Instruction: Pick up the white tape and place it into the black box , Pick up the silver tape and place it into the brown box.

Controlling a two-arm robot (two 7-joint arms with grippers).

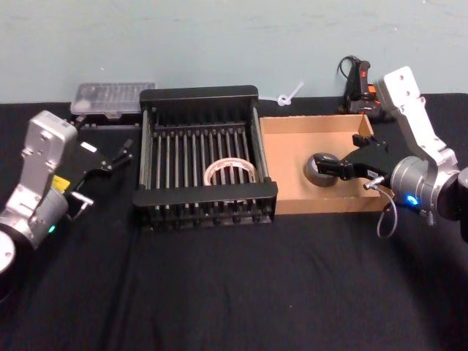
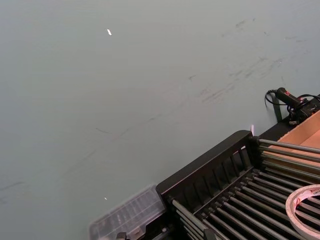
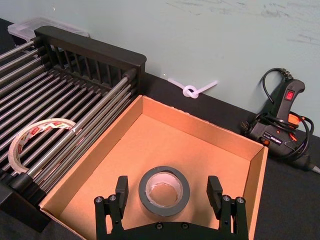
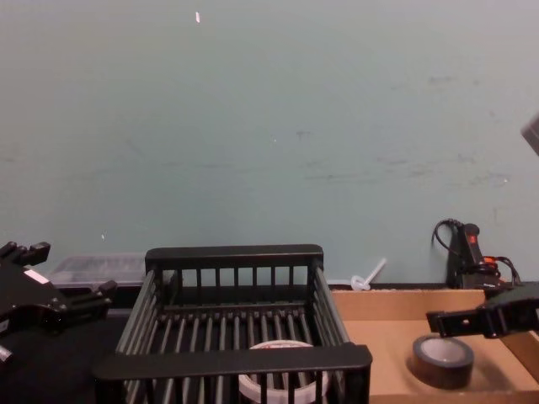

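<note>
Clearly the relation that matters is between the right gripper (image 3: 171,197) and the silver tape (image 3: 164,191): the roll lies flat on the floor of the brown box (image 1: 292,191), hole upward, and sits below the two spread fingers (image 3: 121,188), which stand clear of its sides and grip nothing. Being a ring, the roll has no long axis to favour; any further move looks to depend only on lifting those fingers away over the low cardboard walls. The right arm is much the nearer one to this box. The left gripper (image 1: 110,157) hangs over the black cloth just left of the black box (image 1: 205,205), its fingers parted and empty, well apart from the work. The white tape (image 1: 230,172) lies flat on the slats inside that crate, towards its right half. By count there are two rolls, one white and one silver, and two boxes, one black and one tan, standing side by side and touching or nearly so. Judged from this layout, both rolls appear to be where the task wants them.
</note>
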